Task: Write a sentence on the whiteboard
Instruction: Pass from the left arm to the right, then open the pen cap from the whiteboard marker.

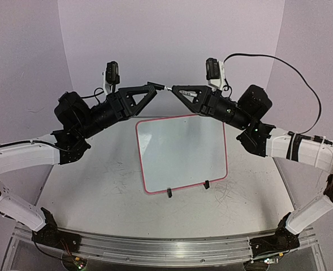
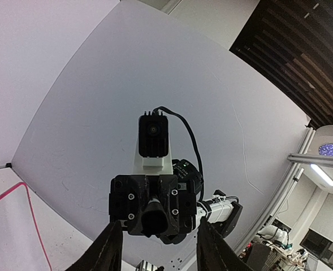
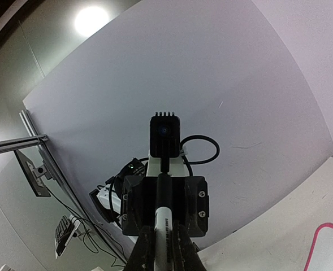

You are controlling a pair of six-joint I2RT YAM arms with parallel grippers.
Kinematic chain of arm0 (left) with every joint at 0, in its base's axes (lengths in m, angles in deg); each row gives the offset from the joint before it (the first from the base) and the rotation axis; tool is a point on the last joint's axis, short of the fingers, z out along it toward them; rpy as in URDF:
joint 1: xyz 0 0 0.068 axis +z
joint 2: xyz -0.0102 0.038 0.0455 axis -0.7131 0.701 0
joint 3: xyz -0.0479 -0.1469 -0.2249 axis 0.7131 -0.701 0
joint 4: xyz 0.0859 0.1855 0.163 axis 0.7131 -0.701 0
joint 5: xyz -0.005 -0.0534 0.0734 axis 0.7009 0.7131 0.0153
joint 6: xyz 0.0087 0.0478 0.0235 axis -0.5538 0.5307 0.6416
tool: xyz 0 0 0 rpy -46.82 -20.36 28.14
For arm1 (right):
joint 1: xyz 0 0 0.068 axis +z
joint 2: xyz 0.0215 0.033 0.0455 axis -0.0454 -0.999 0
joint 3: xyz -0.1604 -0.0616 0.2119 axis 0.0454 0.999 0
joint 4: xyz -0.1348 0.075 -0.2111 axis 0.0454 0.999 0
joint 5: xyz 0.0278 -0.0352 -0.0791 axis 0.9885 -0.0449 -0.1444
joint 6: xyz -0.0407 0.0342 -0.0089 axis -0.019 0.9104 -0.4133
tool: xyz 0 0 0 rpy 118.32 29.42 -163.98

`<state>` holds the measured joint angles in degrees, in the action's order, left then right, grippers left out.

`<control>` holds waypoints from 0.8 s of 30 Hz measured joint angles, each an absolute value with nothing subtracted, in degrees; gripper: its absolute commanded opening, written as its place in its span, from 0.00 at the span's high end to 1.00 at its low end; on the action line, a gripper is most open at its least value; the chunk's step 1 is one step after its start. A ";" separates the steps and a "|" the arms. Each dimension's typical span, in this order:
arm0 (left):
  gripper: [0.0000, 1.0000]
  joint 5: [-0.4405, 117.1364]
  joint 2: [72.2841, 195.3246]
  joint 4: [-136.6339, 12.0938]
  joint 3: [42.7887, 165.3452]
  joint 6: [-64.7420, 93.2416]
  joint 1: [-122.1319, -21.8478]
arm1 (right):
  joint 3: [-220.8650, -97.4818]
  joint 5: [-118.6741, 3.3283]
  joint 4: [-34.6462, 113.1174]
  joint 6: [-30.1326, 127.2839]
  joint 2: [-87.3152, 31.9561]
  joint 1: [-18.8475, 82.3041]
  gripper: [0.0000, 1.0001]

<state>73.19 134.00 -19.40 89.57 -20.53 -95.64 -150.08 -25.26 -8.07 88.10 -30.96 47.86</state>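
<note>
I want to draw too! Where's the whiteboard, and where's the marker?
White rectangular whiteboard with pink-red border (image 1: 180, 152): top view, its bare white face.
Black-and-white marker (image 3: 163, 223): right wrist view, its white barrel.

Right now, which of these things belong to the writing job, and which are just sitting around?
Part of the job:
- whiteboard, blank
- marker, gripped by the right end effector
- left end effector, open, facing the marker's tip

Just there:
- black cable looping behind the right arm
- scratched table
</note>
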 measured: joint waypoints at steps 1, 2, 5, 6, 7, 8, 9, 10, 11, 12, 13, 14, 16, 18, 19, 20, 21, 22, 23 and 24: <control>0.53 73.38 134.08 -19.40 89.57 -20.49 -95.63 | -150.03 -25.26 -8.08 88.09 -30.96 47.86 1.00; 0.54 73.49 134.22 -19.40 89.59 -20.47 -95.62 | -149.97 -25.24 -8.08 88.09 -30.96 47.86 1.00; 0.56 73.60 134.62 -19.40 89.63 -20.45 -95.62 | -149.91 -25.23 -8.07 88.09 -30.96 47.86 1.00; 0.56 73.64 134.74 -19.40 89.63 -20.45 -95.62 | -149.91 -25.21 -8.08 88.09 -30.96 47.86 1.00; 0.56 73.71 134.88 -19.40 89.63 -20.43 -95.62 | -149.90 -25.20 -8.07 88.09 -30.96 47.86 1.00; 0.56 73.77 135.01 -19.41 89.65 -20.43 -95.62 | -149.87 -25.20 -8.06 88.09 -30.96 47.86 1.00; 0.55 73.86 135.18 -19.42 89.69 -20.43 -95.62 | -149.84 -25.20 -8.07 88.09 -30.96 47.86 1.00; 0.55 73.92 135.37 -19.43 89.78 -20.43 -95.62 | -149.81 -25.19 -8.08 88.09 -30.96 47.86 1.00; 0.54 73.94 135.53 -19.45 89.89 -20.43 -95.62 | -149.76 -25.17 -8.08 88.09 -30.96 47.86 1.00; 0.53 73.94 135.64 -19.45 89.96 -20.40 -95.62 | -149.72 -25.17 -8.08 88.09 -30.96 47.86 1.00; 0.52 73.95 135.65 -19.46 89.97 -20.36 -95.62 | -149.62 -25.17 -8.08 88.08 -30.96 47.86 1.00; 0.52 73.97 135.65 -19.45 90.01 -20.30 -95.62 | -149.49 -25.15 -8.10 88.07 -30.96 47.86 1.00; 0.52 73.97 135.65 -19.45 90.05 -20.15 -95.62 | -149.32 -25.10 -8.06 88.09 -30.97 47.86 1.00; 0.54 73.98 135.65 -19.45 90.07 -20.03 -95.62 | -149.18 -25.04 -8.07 88.09 -31.02 47.86 1.00; 0.55 73.99 135.65 -19.45 90.07 -19.99 -95.62 | -149.10 -24.98 -8.06 88.09 -31.02 47.86 1.00; 0.58 73.97 135.65 -19.45 90.07 -19.80 -95.62 | -149.08 -24.96 -8.06 88.09 -31.04 47.86 1.00; 0.59 73.94 135.65 -19.45 90.07 -19.66 -95.62 | -149.08 -24.93 -8.06 88.09 -31.04 47.86 1.00; 0.60 73.94 135.65 -19.45 90.07 -19.54 -95.62 | -149.08 -24.91 -8.06 88.09 -31.04 47.86 1.00; 0.61 73.91 135.65 -19.45 90.07 -19.30 -95.62 | -149.08 -24.90 -8.07 88.09 -31.07 47.86 1.00; 0.61 73.89 135.65 -19.45 90.07 -19.15 -95.62 | -149.08 -24.86 -8.09 88.09 -31.14 47.86 1.00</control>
<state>73.89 135.65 -19.45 90.07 -19.15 -95.62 -149.08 -24.86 -8.09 88.09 -31.14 47.86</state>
